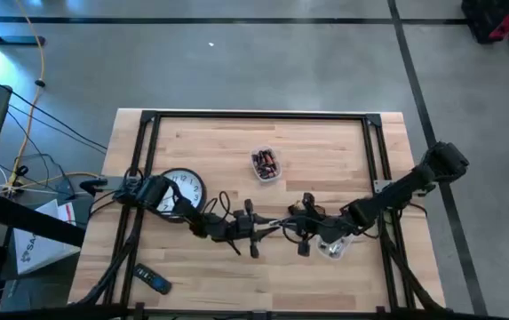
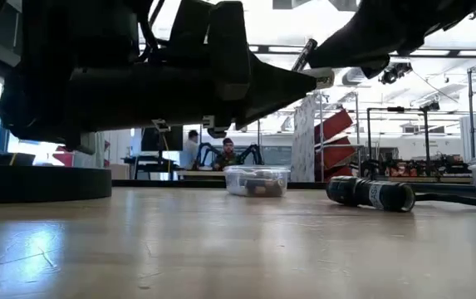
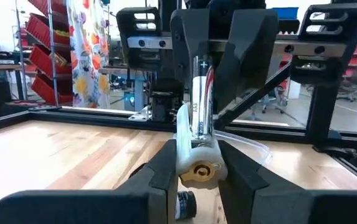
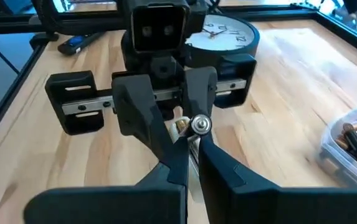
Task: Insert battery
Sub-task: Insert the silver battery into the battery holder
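The left gripper fingers hold a white holder; the right gripper fingers pinch a battery above the table.

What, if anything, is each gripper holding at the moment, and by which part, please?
The left gripper clamps the white battery holder by its sides. The right gripper pinches a battery by its sides, near its end.

Left gripper and right gripper facing tip to tip above table centre, both clamped, arms stretched low
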{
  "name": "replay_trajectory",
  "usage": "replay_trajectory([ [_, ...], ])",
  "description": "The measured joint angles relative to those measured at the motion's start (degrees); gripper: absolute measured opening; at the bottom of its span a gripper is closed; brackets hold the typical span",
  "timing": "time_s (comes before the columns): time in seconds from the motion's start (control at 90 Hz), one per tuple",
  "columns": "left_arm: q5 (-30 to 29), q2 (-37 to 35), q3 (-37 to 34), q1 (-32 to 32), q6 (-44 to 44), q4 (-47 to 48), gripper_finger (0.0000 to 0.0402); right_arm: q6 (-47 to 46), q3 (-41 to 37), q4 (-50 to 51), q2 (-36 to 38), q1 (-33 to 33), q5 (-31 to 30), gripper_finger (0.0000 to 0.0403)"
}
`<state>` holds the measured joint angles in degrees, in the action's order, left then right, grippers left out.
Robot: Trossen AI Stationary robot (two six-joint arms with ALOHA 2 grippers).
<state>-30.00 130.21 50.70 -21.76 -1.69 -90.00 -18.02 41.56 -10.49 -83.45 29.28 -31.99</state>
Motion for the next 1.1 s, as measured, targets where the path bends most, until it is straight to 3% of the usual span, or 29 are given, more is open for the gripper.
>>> replay_trajectory([
  [0.4,0.2,0.0,0.0,0.0,0.1,0.1,0.0063,-0.7,0.0,4.1,1.5,0.0,4.2,0.0005],
  [0.778,0.0,-0.1,0.0,0.0,0.0,-0.1,0.0063,-4.0,0.5,13.7,5.5,-0.4,7.1,0.0099],
  [1.1,0.1,-0.1,0.0,0.0,0.1,-0.1,0.0063,-1.1,4.8,17.7,5.5,-0.4,6.2,0.0097],
])
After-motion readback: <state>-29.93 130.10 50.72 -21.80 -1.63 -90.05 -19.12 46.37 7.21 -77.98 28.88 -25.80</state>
